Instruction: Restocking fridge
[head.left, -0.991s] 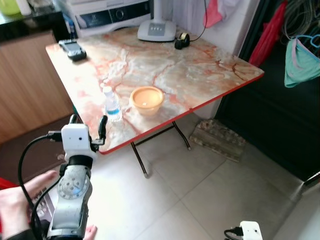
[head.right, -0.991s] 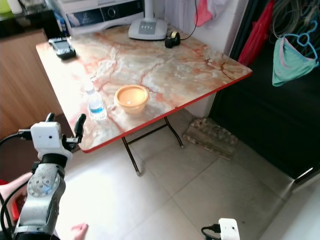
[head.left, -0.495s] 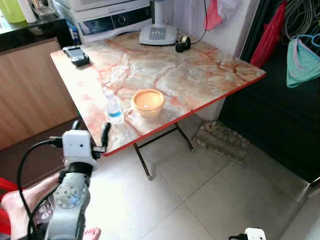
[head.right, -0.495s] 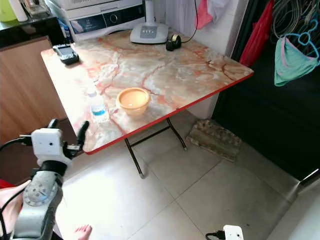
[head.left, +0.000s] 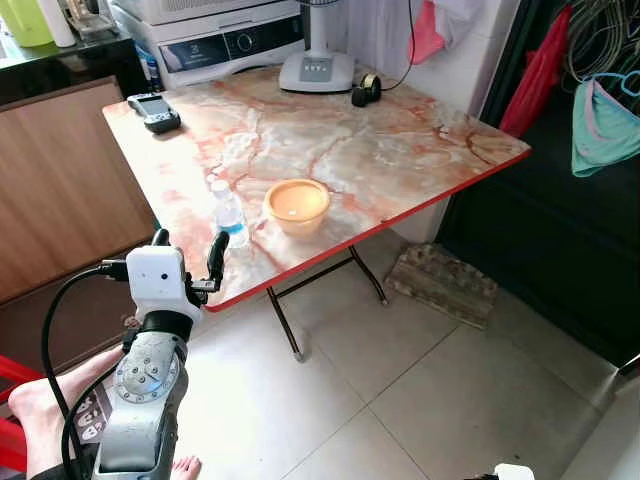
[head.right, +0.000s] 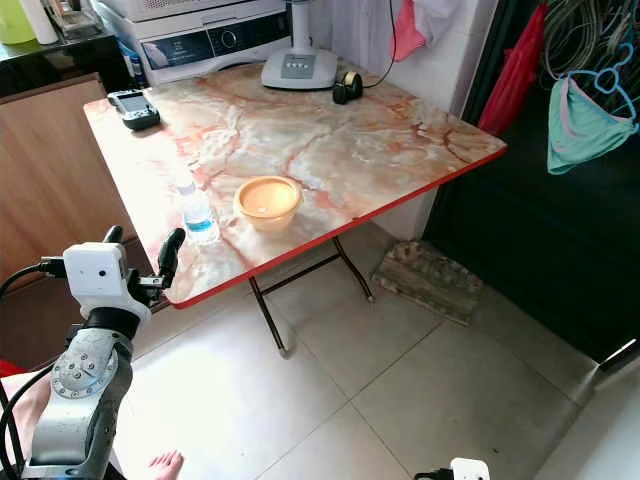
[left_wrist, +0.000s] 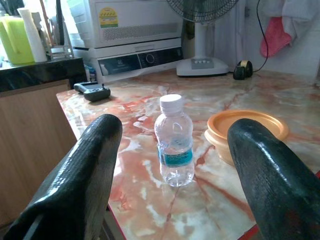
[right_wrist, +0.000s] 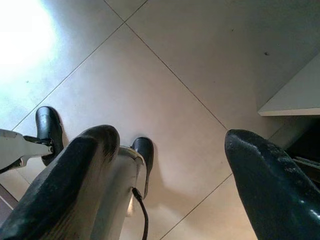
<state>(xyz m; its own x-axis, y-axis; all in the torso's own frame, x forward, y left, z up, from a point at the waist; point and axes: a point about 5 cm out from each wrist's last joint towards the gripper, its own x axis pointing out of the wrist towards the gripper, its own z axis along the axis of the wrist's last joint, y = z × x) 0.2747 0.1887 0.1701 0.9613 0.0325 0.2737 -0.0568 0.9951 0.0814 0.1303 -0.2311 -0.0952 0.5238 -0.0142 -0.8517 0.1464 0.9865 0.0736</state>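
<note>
A small clear water bottle (head.left: 229, 212) with a white cap and blue label stands upright near the front left corner of the marble-patterned table (head.left: 380, 150). An orange lidded bowl (head.left: 296, 202) sits just to its right. My left gripper (head.left: 187, 254) is open, held just short of the table's near edge, with the bottle (left_wrist: 173, 141) ahead between its two black fingers (left_wrist: 92, 165) and apart from them. My right gripper (right_wrist: 170, 175) hangs open over the tiled floor.
A fan base (head.left: 316, 70), a tape roll (head.left: 364, 90) and a black device (head.left: 153, 112) sit at the table's far side. A wooden counter (head.left: 60, 170) stands left. A person's bare feet are near my left arm. A mat (head.left: 445, 285) lies under the table's right side.
My left gripper has risen and moved forward toward the bottle at the table's edge. The camera shifted slightly between frames.
</note>
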